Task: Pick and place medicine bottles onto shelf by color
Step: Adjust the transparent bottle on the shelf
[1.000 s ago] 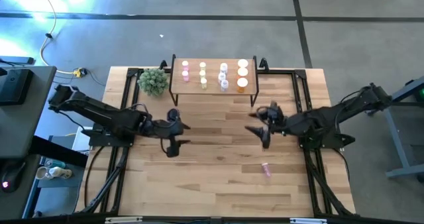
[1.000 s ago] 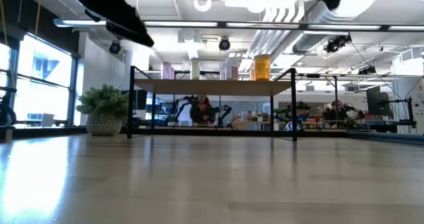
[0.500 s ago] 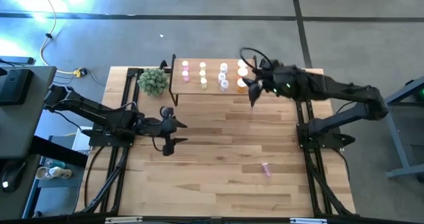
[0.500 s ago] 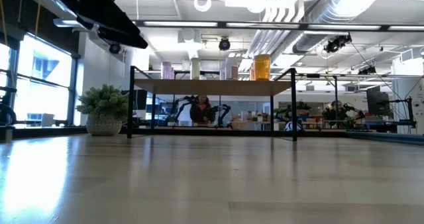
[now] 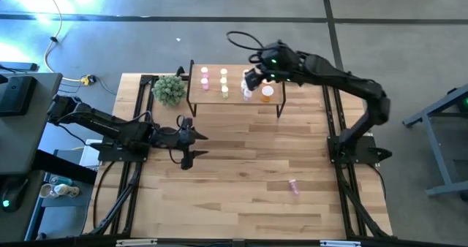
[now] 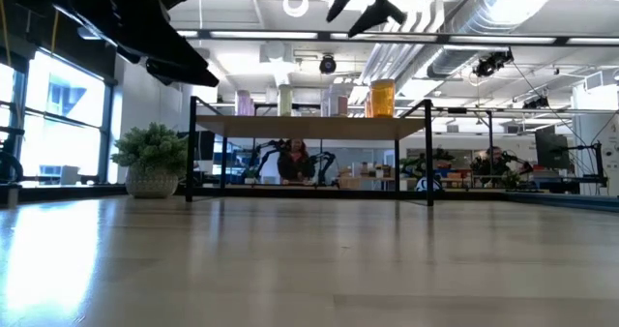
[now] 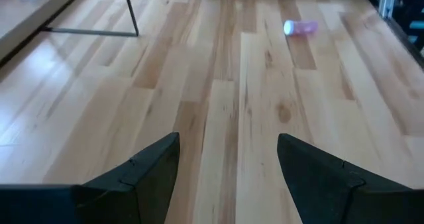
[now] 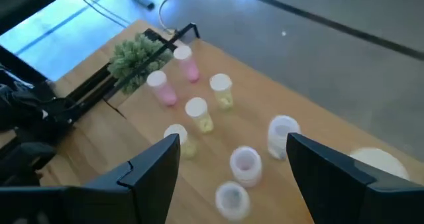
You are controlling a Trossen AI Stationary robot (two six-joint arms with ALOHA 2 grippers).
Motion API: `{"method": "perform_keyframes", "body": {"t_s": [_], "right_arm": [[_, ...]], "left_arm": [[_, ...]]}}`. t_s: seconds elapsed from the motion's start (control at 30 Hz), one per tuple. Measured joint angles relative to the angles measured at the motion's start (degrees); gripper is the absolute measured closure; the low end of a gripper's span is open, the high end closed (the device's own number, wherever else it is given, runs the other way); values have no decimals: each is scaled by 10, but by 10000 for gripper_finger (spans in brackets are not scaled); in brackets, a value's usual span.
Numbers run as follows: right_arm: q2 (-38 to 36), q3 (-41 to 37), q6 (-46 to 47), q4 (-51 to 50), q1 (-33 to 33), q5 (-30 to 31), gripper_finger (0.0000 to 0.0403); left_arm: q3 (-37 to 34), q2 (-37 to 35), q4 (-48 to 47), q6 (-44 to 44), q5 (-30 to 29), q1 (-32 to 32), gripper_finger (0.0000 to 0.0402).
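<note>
The light-wood shelf [image 5: 234, 93] stands at the table's far edge with several white-capped bottles on top: pink [image 8: 187, 63], yellow-green [image 8: 199, 114], clear [image 8: 245, 166] and orange [image 5: 268, 92]. One pink bottle [image 5: 294, 187] lies on its side on the tabletop at the near right; it also shows in the left wrist view [image 7: 301, 28]. My right gripper [image 5: 250, 82] is open and empty, above the shelf's right half, over the clear bottles [image 8: 233, 141]. My left gripper [image 5: 194, 147] is open and empty above the table's left middle [image 7: 228, 141].
A small potted plant [image 5: 170, 90] stands left of the shelf. Black frame rails [image 5: 139, 123] run along the table's left and right sides. Bare wood lies between the shelf and the near edge.
My right gripper has risen from the table's right middle and swung toward the far edge; it now hangs over the shelf's right half, its arm stretched out. The bottles have stayed where they were.
</note>
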Motion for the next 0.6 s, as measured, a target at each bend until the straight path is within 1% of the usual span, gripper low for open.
{"method": "perform_keyframes", "body": {"t_s": [0.23, 0.37, 0.5, 0.6], "right_arm": [[93, 97, -4, -33, -18, -63, 135], [126, 127, -4, -55, -21, -83, 139], [148, 128, -5, -62, -21, -85, 162], [159, 128, -6, -65, -25, -106, 195]], "left_arm": [[0, 0, -16, -1, 0, 0, 158], [0, 0, -16, 5, 0, 0, 158], [0, 0, -7, 10, -1, 0, 158], [0, 0, -2, 19, -1, 0, 158]]}}
